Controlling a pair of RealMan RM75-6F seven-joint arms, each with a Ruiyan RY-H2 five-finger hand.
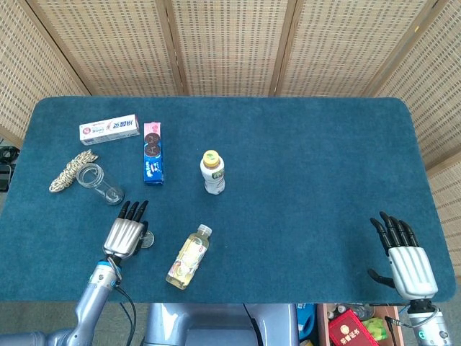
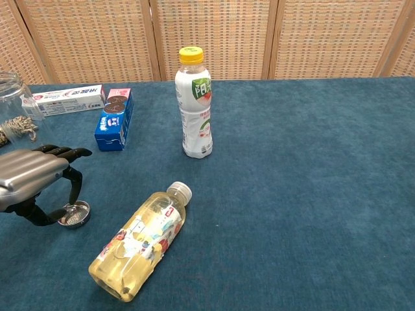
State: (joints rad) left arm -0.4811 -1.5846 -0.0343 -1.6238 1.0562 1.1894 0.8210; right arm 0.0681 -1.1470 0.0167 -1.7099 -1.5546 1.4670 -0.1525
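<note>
My left hand [image 1: 125, 232] [image 2: 29, 175] hovers low over the table's near left, palm down, fingers arched over a small round metal lid [image 1: 147, 240] [image 2: 74, 214]. One fingertip reaches the lid's far rim and the thumb curls at its left side; the lid lies flat on the cloth. A lidless glass jar [image 1: 99, 184] [image 2: 11, 103] stands just beyond the hand. My right hand [image 1: 405, 258] appears only in the head view, at the near right edge, fingers spread and holding nothing.
A yellow drink bottle [image 1: 189, 256] [image 2: 139, 240] lies on its side right of the lid. A white bottle with a yellow cap [image 1: 212, 171] [image 2: 194, 103] stands mid-table. A blue cookie box [image 1: 153, 151], a toothpaste box [image 1: 109, 129] and a rope coil [image 1: 70, 171] lie at the left.
</note>
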